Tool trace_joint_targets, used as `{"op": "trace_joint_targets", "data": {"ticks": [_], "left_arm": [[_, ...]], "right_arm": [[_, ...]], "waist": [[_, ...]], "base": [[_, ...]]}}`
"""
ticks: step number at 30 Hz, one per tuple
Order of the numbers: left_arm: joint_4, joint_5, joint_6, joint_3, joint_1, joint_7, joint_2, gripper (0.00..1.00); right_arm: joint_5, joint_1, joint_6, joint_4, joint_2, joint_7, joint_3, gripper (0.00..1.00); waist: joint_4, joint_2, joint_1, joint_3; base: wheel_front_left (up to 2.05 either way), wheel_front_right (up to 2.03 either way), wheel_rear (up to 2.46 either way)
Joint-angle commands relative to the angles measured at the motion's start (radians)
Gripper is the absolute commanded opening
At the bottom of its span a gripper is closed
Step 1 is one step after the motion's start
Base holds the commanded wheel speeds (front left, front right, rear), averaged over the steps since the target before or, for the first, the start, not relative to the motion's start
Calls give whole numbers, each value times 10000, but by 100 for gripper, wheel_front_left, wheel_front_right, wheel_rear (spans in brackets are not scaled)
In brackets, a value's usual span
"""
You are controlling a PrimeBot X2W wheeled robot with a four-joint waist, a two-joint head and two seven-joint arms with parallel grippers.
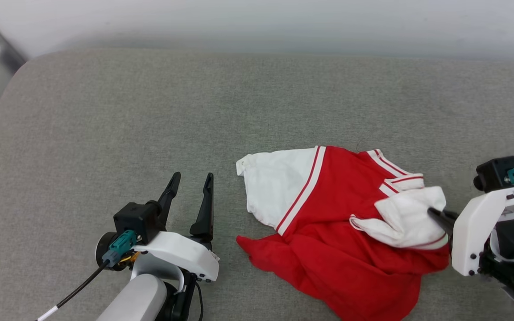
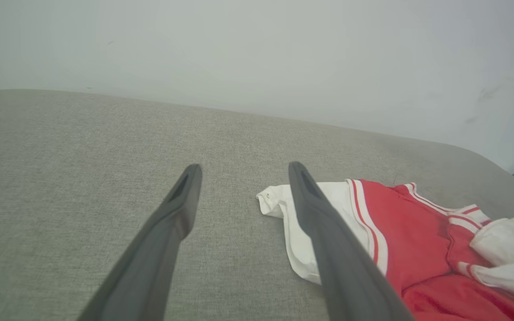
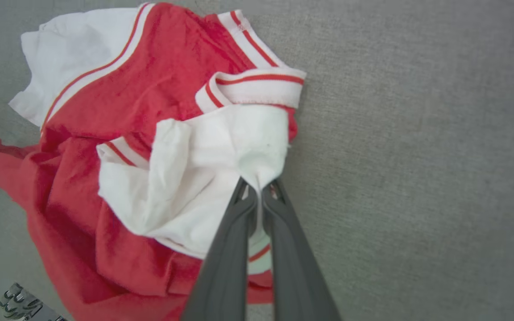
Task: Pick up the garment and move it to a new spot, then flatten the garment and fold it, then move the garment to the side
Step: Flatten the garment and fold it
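A wide grey upholstered surface (image 1: 105, 111) runs from a pale wall (image 1: 257, 22) toward the camera. It is rounded at its far left corner.

The garment (image 1: 328, 209) lies crumpled on the right half of this surface. It is a red shirt with white sleeves and red-and-white striped trim, and any lettering is folded out of sight. One white sleeve (image 1: 275, 187) is spread flat toward the left. The other white sleeve (image 1: 411, 218) is bunched on top of the red body at the right. The red hem runs down to the bottom edge of the head view.

The left tool (image 1: 193, 176) rests just left of the shirt. Its two dark fingers are spread apart and hold nothing. It is near the flat sleeve but not touching it.

The right tool (image 3: 259, 187) is clenched on the bunched sleeve, pinching a small tuck of white cloth between its tips.

Risks, as a judgement:
- **Slipping:** the grip takes only a thin fold near the sleeve's edge. The weight of the whole shirt could pull the cloth out as it lifts.
- **Bunching:** held at a single point, the body would hang and twist. It could then land more bunched than it is now, making flattening harder.
- **Dragging:** a low lift could drag the hem across the rough fabric and snag or roll it.
- **Collision:** a sideways carry toward the left could sweep the cloth into the open left tool.
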Motion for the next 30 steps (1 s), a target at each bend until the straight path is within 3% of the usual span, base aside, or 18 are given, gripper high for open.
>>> {"op": "trace_joint_targets", "data": {"ticks": [1,5,10,14,15,19,20,21,22,30], "left_arm": [[18,58,16,23,54,-81,-39,100],[4,91,40,41,118,-77,-7,100],[-74,94,67,16,154,-68,61,100],[-116,90,87,-6,181,-31,97,100],[-121,76,71,-36,180,-29,111,100],[-74,23,46,-44,183,-11,146,100],[-68,13,58,-38,199,-1,161,100],[-65,0,73,-37,213,12,170,100],[-58,-17,84,-30,224,29,189,100],[-62,-89,242,-32,499,154,332,100]], "right_arm": [[48,-179,-3,-187,-73,-118,14,0],[-186,-219,-3,-591,-202,-449,-292,0],[-578,25,-5,-529,-168,-836,-1574,0],[-724,483,-5,47,214,-1173,-2926,0],[-931,966,-3,806,546,-1572,-3932,0],[-1389,1515,-3,1885,1206,-2144,-4855,0],[-1432,1568,-3,2136,1402,-2289,-5011,43],[-1474,1610,-3,2390,1530,-2409,-5121,96],[-1575,1624,-3,2585,1612,-2596,-5168,100],[-2224,1264,-3,2469,1721,-5184,-5128,100]], "waist": [[-96,0,-1,-92],[-305,0,-1,-273],[-482,0,-1,-350],[-551,0,-1,-333],[-554,0,-1,-317],[-561,0,-1,-338],[-584,0,-1,-357],[-606,0,-1,-378],[-629,0,-1,-401],[-813,0,-1,-911]], "base": [[0,0,0],[0,0,0],[0,0,0],[0,0,0],[0,0,0],[0,0,0],[0,0,0],[0,0,0],[0,0,0],[0,0,0]]}}
